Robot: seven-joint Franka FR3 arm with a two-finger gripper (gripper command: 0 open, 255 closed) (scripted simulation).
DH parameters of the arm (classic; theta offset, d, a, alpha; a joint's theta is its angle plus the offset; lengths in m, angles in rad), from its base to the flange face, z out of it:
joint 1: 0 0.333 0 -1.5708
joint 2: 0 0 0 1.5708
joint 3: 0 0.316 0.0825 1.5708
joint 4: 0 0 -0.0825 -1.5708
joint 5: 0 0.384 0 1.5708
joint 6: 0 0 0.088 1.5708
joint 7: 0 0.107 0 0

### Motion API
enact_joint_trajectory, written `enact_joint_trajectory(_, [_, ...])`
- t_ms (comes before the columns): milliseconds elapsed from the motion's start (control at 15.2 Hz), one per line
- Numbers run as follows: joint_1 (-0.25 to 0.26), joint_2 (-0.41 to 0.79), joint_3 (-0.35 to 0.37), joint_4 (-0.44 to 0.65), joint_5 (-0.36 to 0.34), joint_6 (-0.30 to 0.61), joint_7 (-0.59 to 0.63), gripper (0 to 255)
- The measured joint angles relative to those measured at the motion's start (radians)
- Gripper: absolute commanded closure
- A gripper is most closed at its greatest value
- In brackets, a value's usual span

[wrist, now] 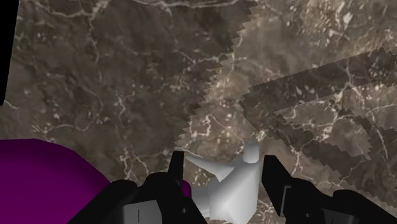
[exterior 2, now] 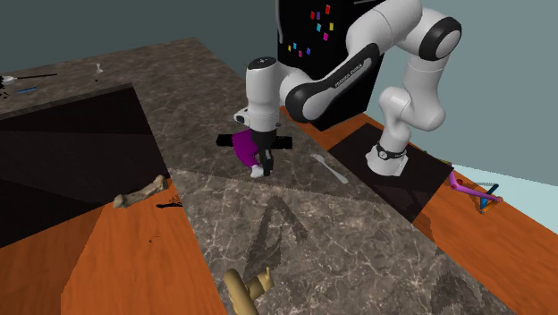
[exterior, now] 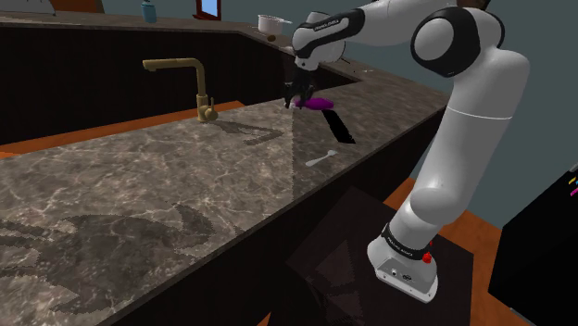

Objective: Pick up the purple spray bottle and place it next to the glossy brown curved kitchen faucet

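Note:
The purple spray bottle (exterior: pixel 320 103) (exterior 2: pixel 242 145) hangs just above the marble counter (exterior: pixel 185 176), its body lying sideways. My gripper (exterior: pixel 297 94) (exterior 2: pixel 263 162) (wrist: pixel 223 168) is shut on its white spray head (wrist: pixel 230 189), clasped between the two black fingers. In the wrist view the purple body (wrist: pixel 44 184) bulges out past one finger. The brown curved faucet (exterior: pixel 190 76) (exterior 2: pixel 245 289) stands at the counter's edge, some way off toward the shoulder view's left.
Orange wooden floor lies behind the faucet. On the counter near the gripper lie a black flat strip (exterior: pixel 341 128) and a white spoon (exterior: pixel 321 159) (exterior 2: pixel 330 168). A bone (exterior 2: pixel 140 191) rests on the floor beside the counter, and a white pot (exterior: pixel 274 23) stands far back.

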Motion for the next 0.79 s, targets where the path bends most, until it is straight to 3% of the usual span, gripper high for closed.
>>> enact_joint_trajectory(792, [0.001, -0.037, -0.004, 0.118, -0.019, -0.152, 0.023, 255])
